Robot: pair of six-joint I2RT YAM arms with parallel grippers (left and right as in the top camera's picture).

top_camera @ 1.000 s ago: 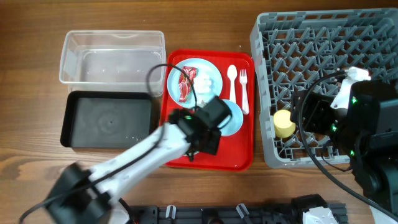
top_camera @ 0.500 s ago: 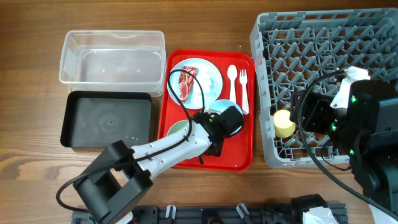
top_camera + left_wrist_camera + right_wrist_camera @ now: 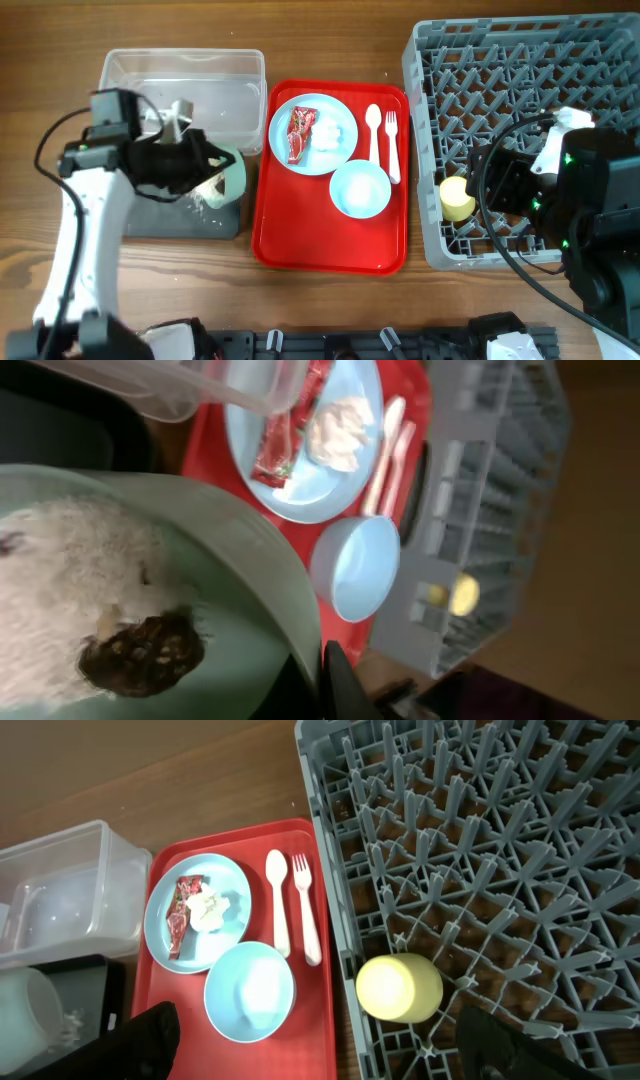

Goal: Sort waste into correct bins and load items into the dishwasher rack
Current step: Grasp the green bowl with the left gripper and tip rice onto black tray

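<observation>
Pale green bowl (image 3: 226, 176) now tipped over black tray (image 3: 168, 219).

Overhead cam: straight down, far-ish, red tray (image 3: 330, 243) roughly mid-frame. Left wrist cam: super close on a green bowl (image 3: 262, 572) left of the tray, view rolled sideways, tray behind it. Right wrist cam: higher up, right of the tray above the rack (image 3: 480, 850), facing down. All 3 catch the tray.
</observation>
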